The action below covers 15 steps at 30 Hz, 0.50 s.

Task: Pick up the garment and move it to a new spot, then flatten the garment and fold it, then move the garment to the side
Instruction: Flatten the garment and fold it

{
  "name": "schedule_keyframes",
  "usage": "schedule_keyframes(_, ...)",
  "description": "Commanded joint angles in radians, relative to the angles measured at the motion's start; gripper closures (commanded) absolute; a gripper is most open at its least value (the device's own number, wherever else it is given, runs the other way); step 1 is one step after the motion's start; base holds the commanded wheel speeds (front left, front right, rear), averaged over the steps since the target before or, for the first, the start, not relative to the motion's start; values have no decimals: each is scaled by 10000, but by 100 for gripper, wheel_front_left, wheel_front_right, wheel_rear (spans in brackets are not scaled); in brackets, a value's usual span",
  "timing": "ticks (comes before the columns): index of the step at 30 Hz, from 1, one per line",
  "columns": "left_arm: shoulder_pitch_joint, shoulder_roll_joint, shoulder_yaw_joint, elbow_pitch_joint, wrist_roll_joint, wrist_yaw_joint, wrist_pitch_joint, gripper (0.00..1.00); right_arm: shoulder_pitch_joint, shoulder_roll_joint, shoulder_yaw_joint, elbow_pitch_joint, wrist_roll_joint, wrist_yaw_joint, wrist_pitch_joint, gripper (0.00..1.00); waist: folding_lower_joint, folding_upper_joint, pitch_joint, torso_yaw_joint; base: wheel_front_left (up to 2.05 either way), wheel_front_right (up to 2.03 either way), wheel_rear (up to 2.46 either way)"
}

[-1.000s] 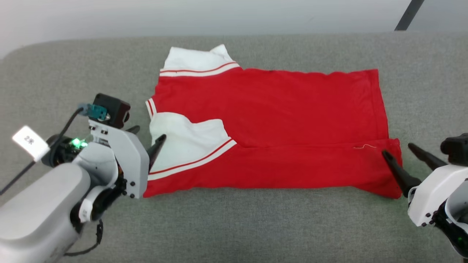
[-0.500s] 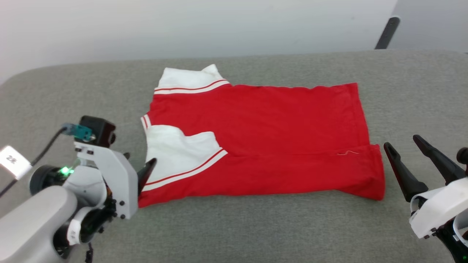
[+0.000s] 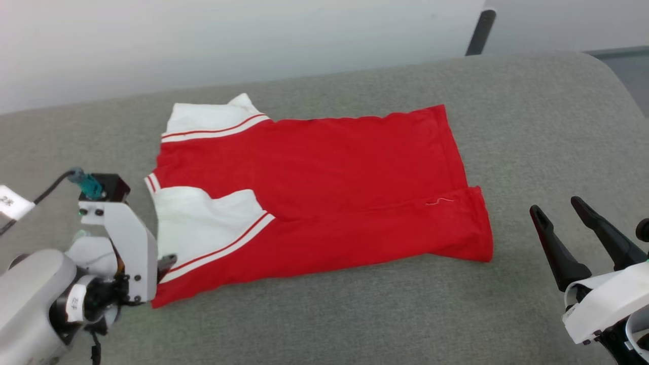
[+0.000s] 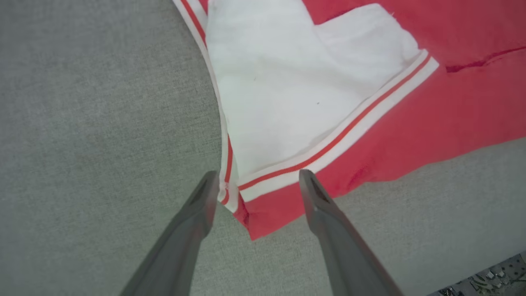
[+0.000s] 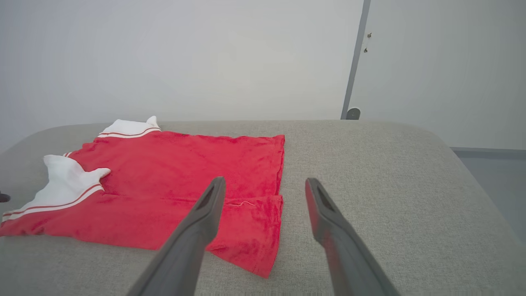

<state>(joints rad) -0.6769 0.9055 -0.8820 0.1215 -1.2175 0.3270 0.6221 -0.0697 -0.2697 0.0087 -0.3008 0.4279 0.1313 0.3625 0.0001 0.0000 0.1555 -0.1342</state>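
The garment (image 3: 324,187) is a red jersey with white sleeves and red-white stripe trim. It lies folded lengthwise on the grey padded surface (image 3: 355,314), sleeves to the left. My left gripper (image 3: 163,263) is at its near left corner. In the left wrist view the left gripper (image 4: 259,179) is open, its fingers (image 4: 205,205) straddling that corner of the garment (image 4: 370,123) from above. My right gripper (image 3: 556,205) stands open to the right of the hem, apart from the cloth. In the right wrist view the right gripper (image 5: 266,181) holds nothing, with the garment (image 5: 185,172) ahead and to the left.
The grey surface curves down at its right end (image 3: 608,91), with floor (image 3: 634,66) beyond. A pale wall (image 3: 253,35) stands behind it, with a dark post (image 3: 476,33) at the back right. Bare padding lies in front of and to the right of the garment.
The head camera has turned, so the whole picture has slid left. My right gripper has drawn back off the hem corner. My left gripper has moved from the sleeve toward the near left corner.
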Motion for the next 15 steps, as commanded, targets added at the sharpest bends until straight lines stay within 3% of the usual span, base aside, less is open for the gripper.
schedule_keyframes(1, -61, -33, -122, 219, -28, 10, 216, 0, 144, 60, -39, -39, -39, -11, 7, 0, -1, 0, 147, -195, 0, 0, 0)
schedule_keyframes(8, -115, -190, -483, 1248, -96, -5, 1039, 0, 140, 217, -119, -49, 77, -11, 7, 0, -1, 0, 319, -359, 0, 0, 0)
schedule_keyframes(15, -13, -727, -494, 2241, -409, -275, 1039, 0, 59, 288, -174, -36, 144, -11, 81, 0, -1, 0, 492, -329, 0, 0, 0)
